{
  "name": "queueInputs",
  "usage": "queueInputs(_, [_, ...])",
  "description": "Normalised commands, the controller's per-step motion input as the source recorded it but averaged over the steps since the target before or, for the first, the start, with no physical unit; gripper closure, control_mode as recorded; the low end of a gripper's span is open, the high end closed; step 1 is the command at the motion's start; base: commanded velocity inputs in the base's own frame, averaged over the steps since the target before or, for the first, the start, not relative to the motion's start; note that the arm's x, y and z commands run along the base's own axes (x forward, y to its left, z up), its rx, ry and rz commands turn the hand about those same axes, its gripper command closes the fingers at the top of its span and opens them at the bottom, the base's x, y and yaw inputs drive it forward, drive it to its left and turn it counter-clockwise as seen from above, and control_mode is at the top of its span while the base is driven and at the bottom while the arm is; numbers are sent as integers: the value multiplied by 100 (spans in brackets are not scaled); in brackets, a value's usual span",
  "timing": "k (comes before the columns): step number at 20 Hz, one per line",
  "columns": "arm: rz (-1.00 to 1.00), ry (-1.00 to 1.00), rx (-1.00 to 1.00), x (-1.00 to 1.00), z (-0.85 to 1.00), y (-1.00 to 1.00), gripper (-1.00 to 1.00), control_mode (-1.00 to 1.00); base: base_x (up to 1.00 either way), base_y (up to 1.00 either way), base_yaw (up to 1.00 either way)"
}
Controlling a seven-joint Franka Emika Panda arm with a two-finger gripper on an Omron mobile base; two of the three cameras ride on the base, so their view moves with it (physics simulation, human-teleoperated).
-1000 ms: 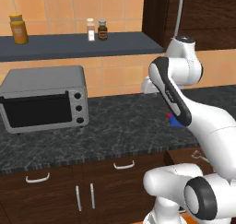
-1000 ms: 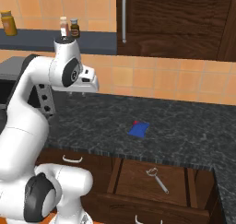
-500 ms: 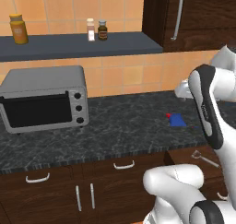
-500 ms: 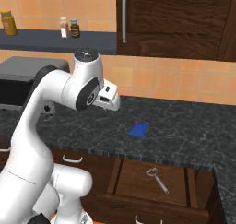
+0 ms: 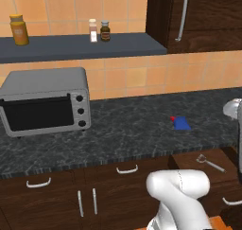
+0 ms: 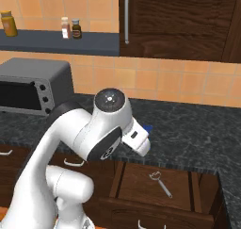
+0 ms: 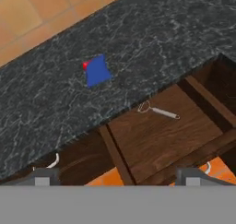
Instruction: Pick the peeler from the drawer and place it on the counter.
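Note:
The drawer [image 6: 139,180] stands pulled out below the counter [image 6: 197,134], its brown inside bare apart from the peeler [image 6: 161,184]. That thin silver peeler [image 7: 159,110] lies flat near the drawer's [image 7: 156,142] back, looped head to the left in the hand view. From the left base view the peeler [image 5: 210,163] shows in the drawer [image 5: 191,163] at the lower right. My gripper [image 7: 117,178] hovers high above the counter's [image 7: 152,38] front edge, open, its tips wide apart with nothing between them. It is well apart from the peeler.
A flat blue piece with a red tip [image 7: 97,71] lies on the counter [image 5: 132,129] behind the drawer. A grey toaster oven [image 5: 45,101] stands at the left. Above are a wall shelf [image 5: 80,47] with bottles and a dark cabinet [image 5: 198,16].
My arm has swung right and forward, carrying the hand from over the counter's middle out above the drawer side. Peeler, drawer and blue piece have not moved.

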Motion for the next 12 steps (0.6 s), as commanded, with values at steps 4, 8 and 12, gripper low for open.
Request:
queueInputs(4, [-32, 1, 20, -37, -38, -83, -100, -100, 0, 0, 0])
queueInputs(8, [-35, 29, 8, -23, -68, -65, -100, -100, 0, 0, 0])
queueInputs(12, [-37, 46, 18, 0, -79, -77, -100, -100, 0, 0, 0])
